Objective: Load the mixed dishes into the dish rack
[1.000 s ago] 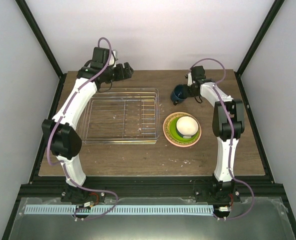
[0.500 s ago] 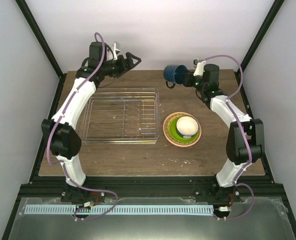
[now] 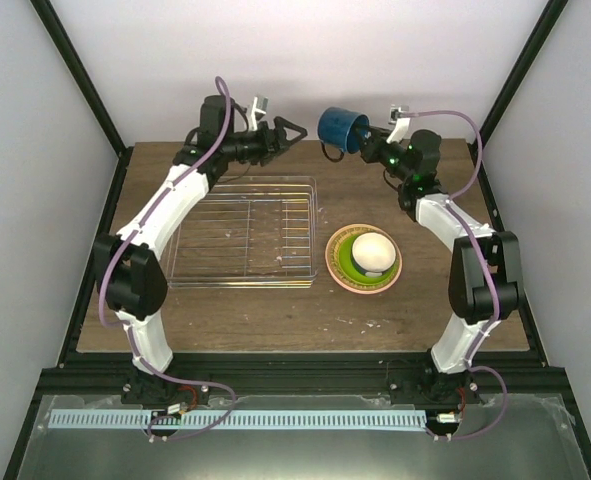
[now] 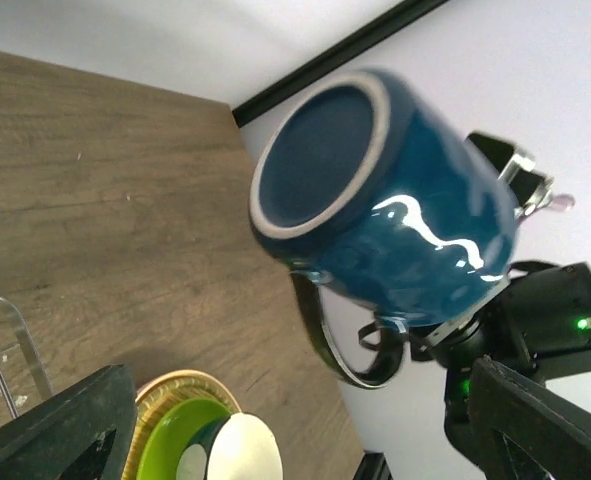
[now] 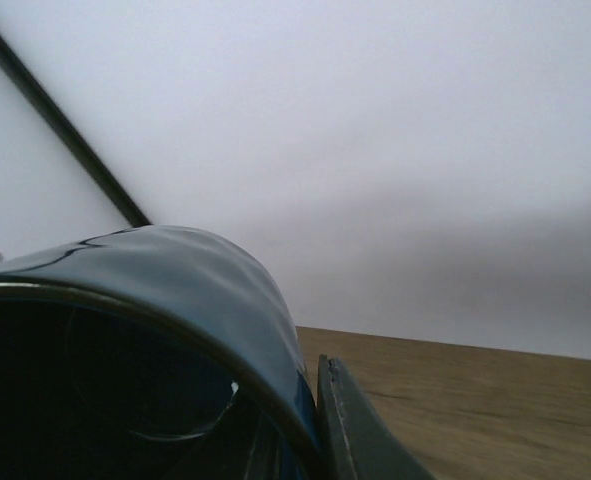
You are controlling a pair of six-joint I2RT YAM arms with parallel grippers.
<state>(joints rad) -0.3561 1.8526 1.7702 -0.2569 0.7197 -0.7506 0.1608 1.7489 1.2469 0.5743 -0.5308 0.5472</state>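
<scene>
**Mug held sideways in the air between two hands**

The left hand (image 3: 291, 130) is spread wide and empty, with the dark blue mug (image 3: 337, 127) just ahead of its fingertips. The glossy mug lies on its side above the wooden bench (image 3: 225, 310), long axis running hand to hand. Its pale foot ring faces the left hand and its mouth faces the right hand (image 3: 368, 146), which is clamped on the rim. The silver wire dish rack (image 3: 240, 232) lies below the left hand. The round salmon-pink plate (image 3: 364, 289) lies below the right hand.
</scene>
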